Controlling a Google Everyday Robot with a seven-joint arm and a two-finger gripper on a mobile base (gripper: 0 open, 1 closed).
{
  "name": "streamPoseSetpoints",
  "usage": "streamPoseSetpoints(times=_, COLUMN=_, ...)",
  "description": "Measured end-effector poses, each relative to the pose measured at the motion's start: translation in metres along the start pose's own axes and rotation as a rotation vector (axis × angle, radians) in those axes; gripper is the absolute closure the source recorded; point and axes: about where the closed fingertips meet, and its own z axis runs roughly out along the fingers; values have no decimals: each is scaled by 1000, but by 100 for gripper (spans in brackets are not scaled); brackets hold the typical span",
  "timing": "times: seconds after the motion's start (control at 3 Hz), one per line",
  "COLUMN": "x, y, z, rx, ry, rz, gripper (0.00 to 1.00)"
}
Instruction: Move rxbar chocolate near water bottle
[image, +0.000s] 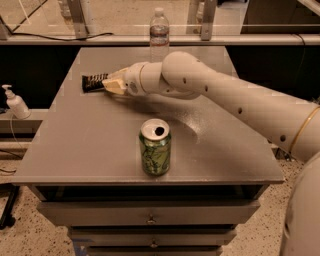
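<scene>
A lab-like robot test area is suggested here, not a home. The gripper (106, 83), closed on the rxbar chocolate (94, 81), is seen low over the far left part of a plain grey work table (90, 150). Below the gripper and nearer the camera, a stack of metal drawers (150, 219) with small pulls is fitted under the top. Beyond the gripper, a ledge is crossed by a loose black cable (55, 36), and bare metal posts (77, 17) are set upright on it. To the gripper's left, off the table, a white pump bottle (15, 102) is kept on a lower shelf. A speckled hard floor (30, 235) is seen beneath.
</scene>
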Motion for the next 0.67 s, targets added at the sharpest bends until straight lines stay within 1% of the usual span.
streamPoseSetpoints(times=0.33, x=4, y=-13, z=-60, rx=56, ry=71, rz=-25, gripper=100)
streamPoseSetpoints(times=0.67, x=16, y=-30, z=-137, rx=146, ry=142, rz=-21, gripper=100)
